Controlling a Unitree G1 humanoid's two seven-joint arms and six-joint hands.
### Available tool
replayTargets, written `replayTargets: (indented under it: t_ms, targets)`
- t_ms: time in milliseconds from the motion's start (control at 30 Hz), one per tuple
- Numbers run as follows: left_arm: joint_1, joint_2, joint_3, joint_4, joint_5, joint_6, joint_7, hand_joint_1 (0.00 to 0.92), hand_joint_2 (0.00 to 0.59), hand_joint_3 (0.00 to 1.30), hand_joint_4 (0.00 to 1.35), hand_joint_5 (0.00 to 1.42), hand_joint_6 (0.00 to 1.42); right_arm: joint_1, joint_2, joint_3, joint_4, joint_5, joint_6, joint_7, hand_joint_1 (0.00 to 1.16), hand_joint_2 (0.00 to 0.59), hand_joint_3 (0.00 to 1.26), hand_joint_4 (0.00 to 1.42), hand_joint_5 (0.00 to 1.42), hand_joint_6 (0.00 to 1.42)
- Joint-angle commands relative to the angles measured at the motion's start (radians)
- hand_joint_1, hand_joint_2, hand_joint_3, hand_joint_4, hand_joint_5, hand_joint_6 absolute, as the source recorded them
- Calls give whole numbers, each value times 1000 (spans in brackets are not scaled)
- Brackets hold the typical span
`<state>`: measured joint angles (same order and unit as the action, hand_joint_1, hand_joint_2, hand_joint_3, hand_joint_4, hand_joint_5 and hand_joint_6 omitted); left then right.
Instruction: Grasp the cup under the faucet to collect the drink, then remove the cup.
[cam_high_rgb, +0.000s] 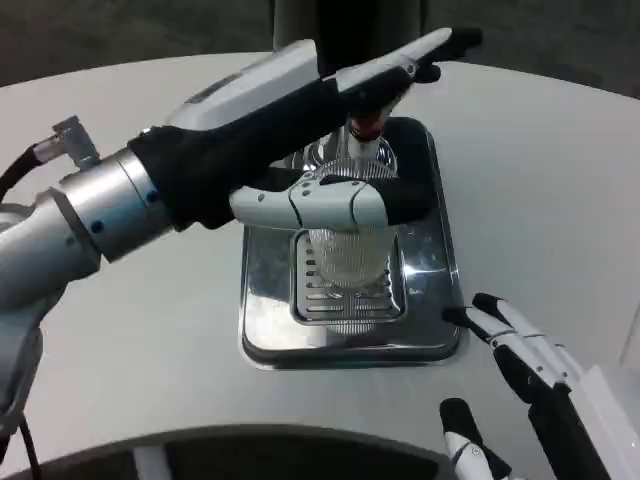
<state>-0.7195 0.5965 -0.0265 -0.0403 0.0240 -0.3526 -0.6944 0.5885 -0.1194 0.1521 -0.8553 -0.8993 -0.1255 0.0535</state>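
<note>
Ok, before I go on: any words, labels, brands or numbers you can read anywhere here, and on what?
None: no readable text in the head view.
Cup: clear ribbed plastic, no print seen.
Drip tray: bare shiny metal, no marking.
Faucet: mostly hidden by the left hand, no label seen.
Right hand and table: plain, no lettering.

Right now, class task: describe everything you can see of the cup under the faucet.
The cup looks like clear ribbed plastic or glass. It stands upright on the slotted grate of the shiny metal drip tray, below the faucet. The left hand wraps around its upper part, hiding the rim. Whether it holds any drink cannot be told.
</note>
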Motion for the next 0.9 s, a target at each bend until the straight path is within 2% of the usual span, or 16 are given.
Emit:
replayTargets:
  t_ms: [33, 900]
  targets:
    - [25, 29, -15, -16, 82, -65, 27, 0, 122, 0, 0, 68, 61, 6, 3, 6, 14, -13, -1, -7, 364, 494, 205, 106, 173, 309]
    - [27, 43, -46, -22, 138, -172, 53, 0, 110, 12, 0, 68, 57, -20, 19, 12, 31, -10, 25, -1, 375, 470, 206, 106, 173, 326]
